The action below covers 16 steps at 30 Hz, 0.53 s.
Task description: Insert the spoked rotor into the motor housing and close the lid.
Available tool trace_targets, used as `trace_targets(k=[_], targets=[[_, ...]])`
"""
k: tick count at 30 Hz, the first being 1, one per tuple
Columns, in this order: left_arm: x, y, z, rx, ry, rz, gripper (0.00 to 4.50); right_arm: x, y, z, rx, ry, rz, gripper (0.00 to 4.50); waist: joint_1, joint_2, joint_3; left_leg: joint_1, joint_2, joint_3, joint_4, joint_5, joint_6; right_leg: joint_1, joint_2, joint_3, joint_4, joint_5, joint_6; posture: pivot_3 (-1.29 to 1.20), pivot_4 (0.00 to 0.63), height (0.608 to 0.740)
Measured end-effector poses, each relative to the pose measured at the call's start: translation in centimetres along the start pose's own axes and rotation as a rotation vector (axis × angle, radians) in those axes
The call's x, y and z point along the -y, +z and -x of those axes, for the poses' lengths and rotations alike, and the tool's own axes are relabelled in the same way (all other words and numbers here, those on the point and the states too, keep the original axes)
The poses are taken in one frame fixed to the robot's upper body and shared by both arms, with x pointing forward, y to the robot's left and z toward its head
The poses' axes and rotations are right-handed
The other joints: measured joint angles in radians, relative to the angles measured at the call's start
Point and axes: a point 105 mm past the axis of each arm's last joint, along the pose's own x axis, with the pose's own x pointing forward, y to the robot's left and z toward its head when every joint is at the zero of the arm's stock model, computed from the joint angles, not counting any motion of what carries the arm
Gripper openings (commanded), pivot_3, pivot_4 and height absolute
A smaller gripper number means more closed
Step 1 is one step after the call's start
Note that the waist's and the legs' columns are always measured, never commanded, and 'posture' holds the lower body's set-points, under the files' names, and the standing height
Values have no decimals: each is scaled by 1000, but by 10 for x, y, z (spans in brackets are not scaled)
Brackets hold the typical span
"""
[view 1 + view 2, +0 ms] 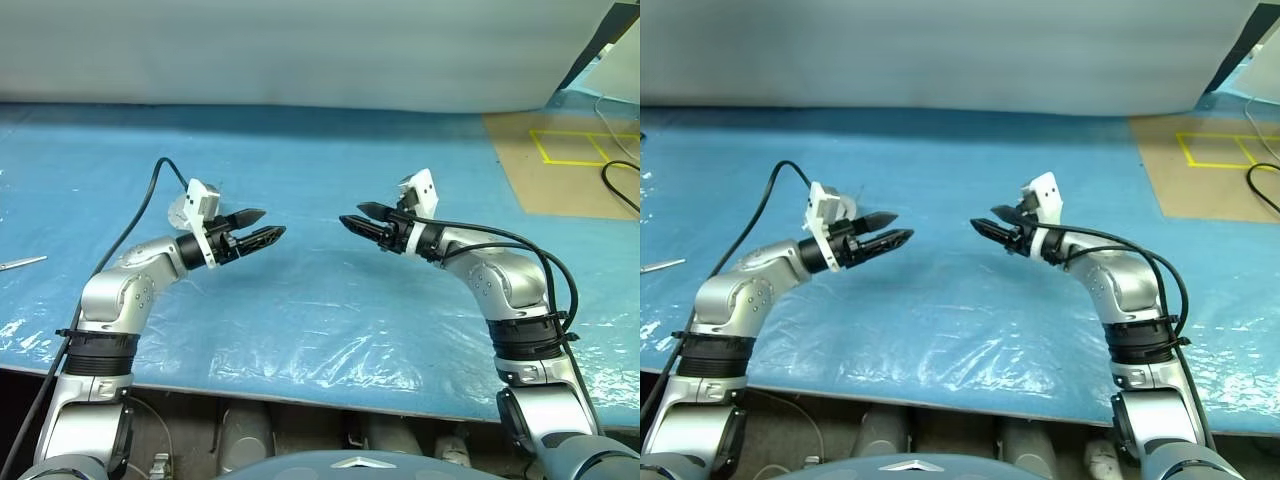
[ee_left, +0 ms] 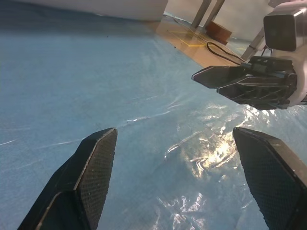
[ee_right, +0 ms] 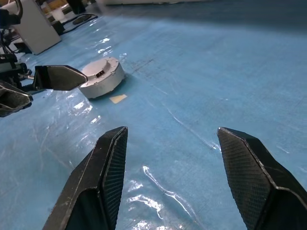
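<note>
The motor housing [image 3: 101, 77] is a short round grey cylinder on the blue sheet, with a plain flat top face up and its inside hidden. Whether that top is the lid, I cannot tell. From the head it peeks out [image 1: 177, 212] behind my left wrist's camera block. The spoked rotor is out of view. My left gripper [image 1: 272, 222] hovers level, open and empty, pointing toward the right gripper [image 1: 351, 213], which faces it, also open and empty. A hand-wide gap separates their tips. In the right wrist view the left gripper [image 3: 60, 88] hangs just in front of the housing.
A small tan scrap [image 3: 117, 98] lies beside the housing. A thin metal tool [image 1: 22, 263] rests at the table's far left. A brown board with yellow tape [image 1: 572, 150] and a black cable [image 1: 620, 185] lie at the table's far right. The table's front edge [image 1: 300, 385] is close to me.
</note>
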Motion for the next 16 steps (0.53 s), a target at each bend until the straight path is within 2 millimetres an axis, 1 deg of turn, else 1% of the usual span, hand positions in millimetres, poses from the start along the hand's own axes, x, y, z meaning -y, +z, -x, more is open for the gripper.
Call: trace_targets(k=[3, 5, 9, 12, 16], targets=[[-2, 1, 1, 8, 6, -18, 4063, 6, 0, 0, -9, -44, 95, 3096, 0, 0, 0, 0, 0, 0, 0, 0, 0, 0, 0, 0, 0, 0, 0, 0, 150, 740], [-2, 3, 1, 23, 5, -41, 4063, 8, -2, 2, -6, -63, 120, 3096, 0, 0, 0, 0, 0, 0, 0, 0, 0, 0, 0, 0, 0, 1, 1, 0, 150, 740], [-2, -2, 4, 23, 5, -49, 4063, 9, -13, 5, -21, -77, 98, 3096, -1, 0, 0, 0, 0, 0, 0, 0, 0, 0, 0, 0, 0, 1, 2, 0, 150, 740], [-5, 1, 5, 32, 27, -104, 4063, 10, -14, 6, -24, -88, 100, 3096, -1, 0, 0, 0, 0, 0, 0, 0, 0, 0, 0, 0, 0, 0, 0, 0, 150, 740], [-10, -1, 8, 32, 51, -114, 4063, 11, -14, 5, -31, -98, 94, 3096, -1, 0, 0, 0, 0, 0, 0, 0, 0, 0, 0, 0, 0, 0, 0, 0, 150, 740]])
